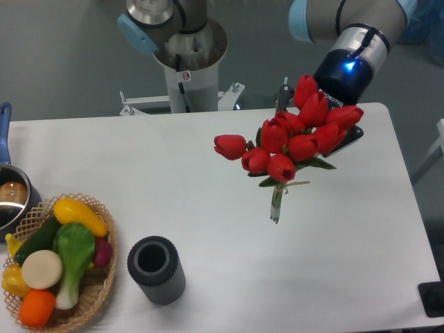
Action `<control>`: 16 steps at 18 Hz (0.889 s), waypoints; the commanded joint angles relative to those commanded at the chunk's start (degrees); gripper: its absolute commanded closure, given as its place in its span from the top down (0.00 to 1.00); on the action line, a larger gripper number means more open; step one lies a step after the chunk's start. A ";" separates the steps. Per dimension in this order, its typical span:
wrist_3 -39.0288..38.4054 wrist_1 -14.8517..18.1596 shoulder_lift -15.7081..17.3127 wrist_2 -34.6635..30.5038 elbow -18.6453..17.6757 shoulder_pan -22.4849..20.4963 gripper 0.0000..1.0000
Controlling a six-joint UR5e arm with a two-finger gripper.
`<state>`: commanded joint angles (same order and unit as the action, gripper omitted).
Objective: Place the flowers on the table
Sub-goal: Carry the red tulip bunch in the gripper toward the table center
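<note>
flowers (291, 142) far right, over tabletop (208, 208) | gripper (316, 121) behind blooms | jaws hidden, state unclear | basket (97, 291) near left

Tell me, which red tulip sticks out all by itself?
The tulip on the far left of the flowers. It pokes out sideways toward the bare table, while the other blooms crowd together by the gripper.

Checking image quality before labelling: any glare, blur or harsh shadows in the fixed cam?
Fixed camera: light is soft and even, shadows faint; the flowers are sharp, no motion blur; the white table is bright but not blown out; a small glare spot sits on the pot at the left edge; the tool is hidden behind the blooms.
</note>
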<state>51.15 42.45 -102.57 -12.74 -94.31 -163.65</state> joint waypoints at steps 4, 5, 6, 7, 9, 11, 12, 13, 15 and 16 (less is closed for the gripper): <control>-0.44 0.09 0.97 -0.35 -0.70 -0.53 0.32; -0.53 0.17 1.23 -0.44 -0.79 -0.53 0.32; -0.53 0.18 2.10 -0.96 -1.14 -0.70 0.32; -0.53 0.26 3.24 -2.10 -1.75 -1.05 0.32; -0.53 0.26 5.26 -7.09 -3.33 -1.49 0.32; -0.61 0.44 6.76 -12.45 -3.52 -1.41 0.32; -0.62 0.44 7.12 -14.66 -3.52 -1.41 0.32; -0.62 0.87 7.73 -16.59 -3.60 -1.23 0.32; -0.62 1.93 8.78 -21.59 -3.52 -0.79 0.32; -0.62 2.11 9.14 -25.10 -3.60 -0.70 0.32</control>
<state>50.54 44.56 -93.43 -37.85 -97.91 -164.36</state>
